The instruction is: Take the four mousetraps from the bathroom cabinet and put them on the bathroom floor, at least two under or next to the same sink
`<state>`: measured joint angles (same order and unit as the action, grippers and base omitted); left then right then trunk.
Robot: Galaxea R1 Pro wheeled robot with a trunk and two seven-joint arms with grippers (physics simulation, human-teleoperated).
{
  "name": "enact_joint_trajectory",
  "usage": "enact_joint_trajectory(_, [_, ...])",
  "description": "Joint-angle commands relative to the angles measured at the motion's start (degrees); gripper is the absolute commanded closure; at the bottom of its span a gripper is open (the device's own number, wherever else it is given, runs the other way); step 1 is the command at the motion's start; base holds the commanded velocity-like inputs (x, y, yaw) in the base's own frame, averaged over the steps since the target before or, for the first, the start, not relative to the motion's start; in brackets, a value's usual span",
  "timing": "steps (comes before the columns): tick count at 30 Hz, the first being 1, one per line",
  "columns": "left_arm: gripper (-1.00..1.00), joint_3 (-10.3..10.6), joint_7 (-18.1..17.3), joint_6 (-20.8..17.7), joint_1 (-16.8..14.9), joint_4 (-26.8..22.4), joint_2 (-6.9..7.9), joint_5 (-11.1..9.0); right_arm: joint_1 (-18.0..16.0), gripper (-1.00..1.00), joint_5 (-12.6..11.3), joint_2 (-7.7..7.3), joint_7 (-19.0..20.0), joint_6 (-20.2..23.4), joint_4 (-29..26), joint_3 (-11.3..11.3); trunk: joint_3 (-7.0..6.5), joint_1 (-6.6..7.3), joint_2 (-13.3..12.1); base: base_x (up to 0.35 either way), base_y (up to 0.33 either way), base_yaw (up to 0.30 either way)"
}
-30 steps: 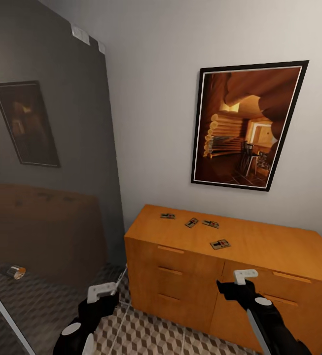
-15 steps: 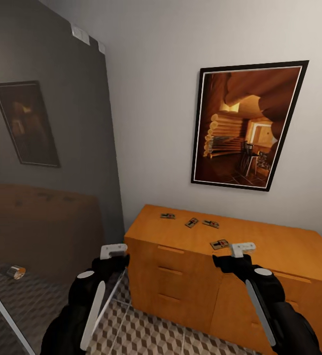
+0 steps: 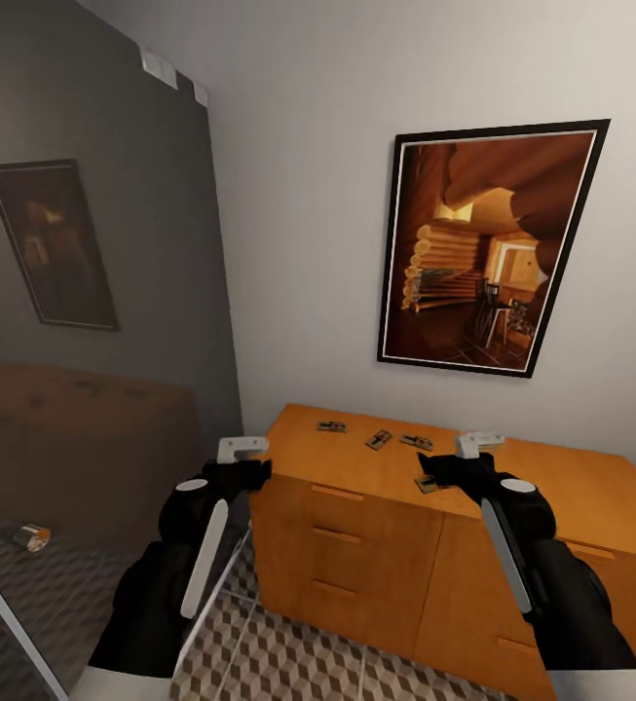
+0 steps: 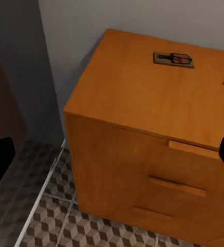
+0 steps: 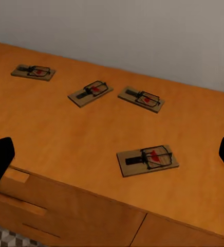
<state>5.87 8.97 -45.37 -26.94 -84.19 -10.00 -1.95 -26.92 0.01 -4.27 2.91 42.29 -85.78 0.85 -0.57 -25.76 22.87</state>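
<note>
While both arms reach forward at cabinet-top height, the right gripper (image 3: 480, 441) hovers wide open over the cabinet (image 3: 376, 526), just above the nearest of four mousetraps (image 5: 147, 159) lying on its top. The other three (image 5: 90, 92) sit nearer the wall. The left gripper (image 3: 243, 448) hangs beside the cabinet's corner above the bathroom floor (image 3: 288, 662), apparently also open.

Framed log-cabin pic (image 3: 491, 248) on white wall (image 3: 318, 195), grey glass panel (image 3: 84, 292) w/ reflections
</note>
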Motion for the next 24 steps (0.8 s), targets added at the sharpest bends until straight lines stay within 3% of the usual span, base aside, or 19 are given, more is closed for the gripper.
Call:
enact_joint_trajectory(1, [-1.0,0.13,0.75,-0.31,-1.29,1.49,0.0,-0.48,-1.12,-1.0,-0.02,-0.04,-0.02,0.27,0.3,0.0,0.03,-0.02,0.05,0.0,0.0,0.0])
enact_joint_trajectory(5, [-1.0,0.16,1.44,-0.25,-4.19,6.69,0.0,-0.76,-3.29,-1.0,-0.02,-0.04,-0.31,0.26,2.41,-0.03,0.03,-0.02,0.05,0.0,0.0,0.0])
enact_joint_trajectory(8, [-1.0,0.04,1.77,0.46,-8.37,16.31,0.0,-0.9,-7.44,-1.0,0.04,-0.06,-0.99,-0.07,9.17,-0.05,0.03,-0.02,0.05,0.0,0.0,0.0])
enact_joint_trajectory(11, [-1.0,-0.03,1.86,2.07,-11.09,22.36,0.0,-1.01,-11.92,-1.0,0.08,-0.34,-1.4,-0.36,16.64,-0.05,0.03,-0.02,0.05,0.0,0.0,0.0])
enact_joint_trajectory(14, [-1.0,-0.05,1.9,3.86,-12.5,25.28,0.0,-1.11,-15.91,-1.0,0.18,-0.63,-1.56,-0.72,22.91,-0.11,0.03,-0.02,0.05,0.0,0.0,0.0])
enact_joint_trajectory(18, [-1.0,-0.06,1.92,4.71,-13.45,26.56,0.0,-1.46,-18.07,-1.0,0.22,-0.8,-1.63,-0.98,26.09,-0.13,0.03,-0.02,0.05,0.0,0.0,0.0])
enact_joint_trajectory(20, [-1.0,-0.07,1.88,5.01,-13.97,27.13,0.0,-2.63,-18.83,-1.0,0.24,-0.91,-1.66,-1.07,27.26,-0.18,0.03,-0.02,0.05,0.0,0.0,0.0])
enact_joint_trajectory(21, [-1.0,-0.01,1.77,5.5,-14.36,27.77,0.0,-5.99,-19.36,-1.0,0.34,-1.3,-1.73,-1.13,28.31,-0.22,0.03,-0.02,0.05,0.0,0.0,0.0])
enact_joint_trajectory(24, [-1.0,0.09,1.69,6.08,-14.45,27.89,0.0,-7.61,-19.48,-1.0,0.38,-1.58,-1.72,-1.11,28.56,-0.22,0.03,-0.02,0.05,0.0,0.0,0.0])
